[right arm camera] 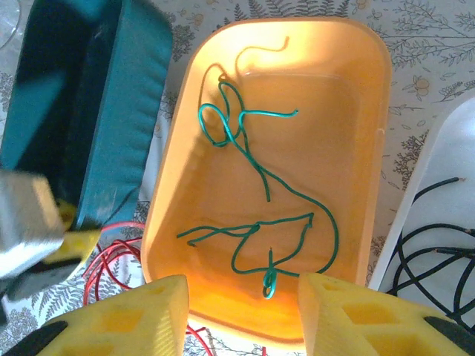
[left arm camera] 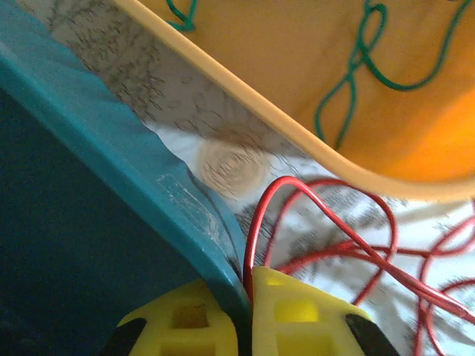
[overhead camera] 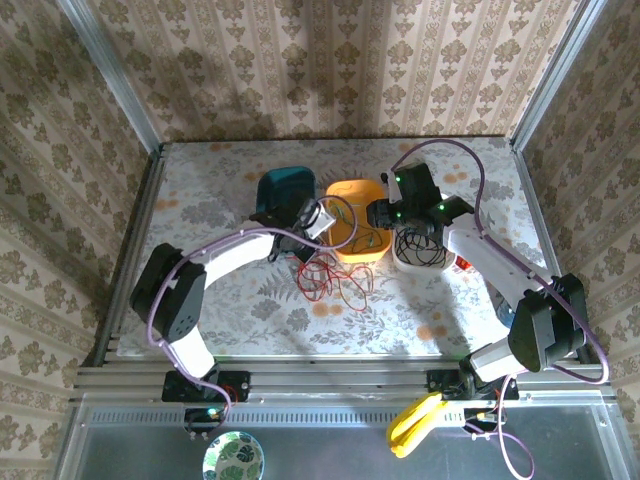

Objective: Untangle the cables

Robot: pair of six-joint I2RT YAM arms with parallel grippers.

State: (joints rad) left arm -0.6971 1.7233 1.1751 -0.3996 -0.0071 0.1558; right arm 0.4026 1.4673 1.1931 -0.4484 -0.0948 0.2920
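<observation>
I had the left pincer [left arm camera: 246,288] clamped on the teal tub's rim beside a red cable [left arm camera: 252,237], the right pincer [right arm camera: 243,297] parted and empty over the green cable [right arm camera: 271,113] in the orange tub [right arm camera: 356,111]; next, I judged, lift the red clear.

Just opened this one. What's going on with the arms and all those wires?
The two arms look to be sorting tangled cables by colour into bins. The left gripper is shut on the rim of the teal bin right beside a red cable, and more red loops lie loose on the table. The right gripper hangs open and empty over the orange bin, where green cables lie. Black cables sit in the white bin next to it.
</observation>
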